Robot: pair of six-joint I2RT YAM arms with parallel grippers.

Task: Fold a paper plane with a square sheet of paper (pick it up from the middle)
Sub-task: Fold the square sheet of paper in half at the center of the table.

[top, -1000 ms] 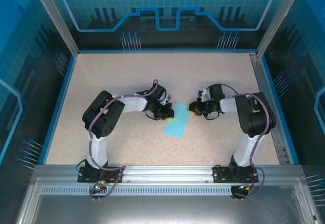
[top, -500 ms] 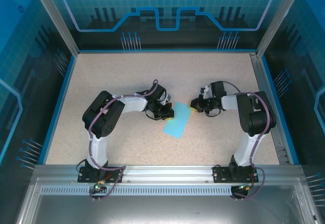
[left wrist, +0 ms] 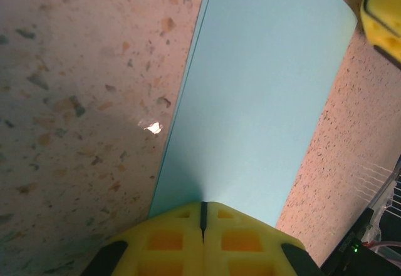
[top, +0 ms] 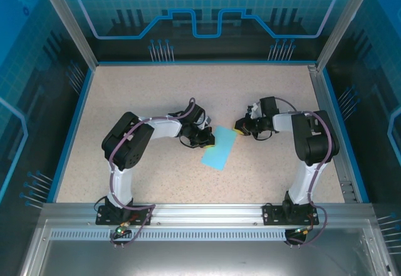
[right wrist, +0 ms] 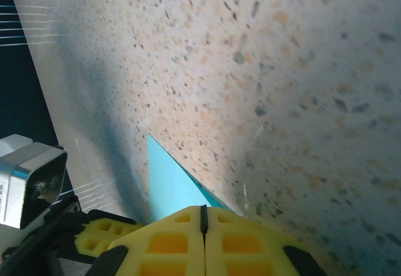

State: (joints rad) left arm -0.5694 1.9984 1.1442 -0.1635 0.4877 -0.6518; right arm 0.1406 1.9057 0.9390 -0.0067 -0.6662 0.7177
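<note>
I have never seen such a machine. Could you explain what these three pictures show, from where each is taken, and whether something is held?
These are two robot arms, the left arm and the right arm, bolted at the near edge of a table. One picture looks down from above; the other two come from cameras on the wrists, so each shows its own yellow fingers. A light-turquoise sheet of paper lies flat on the table. The left gripper is shut, its tips on the paper, in from the edges; pinching or only pressing, I cannot tell. The right gripper is shut, close to a corner.
</note>
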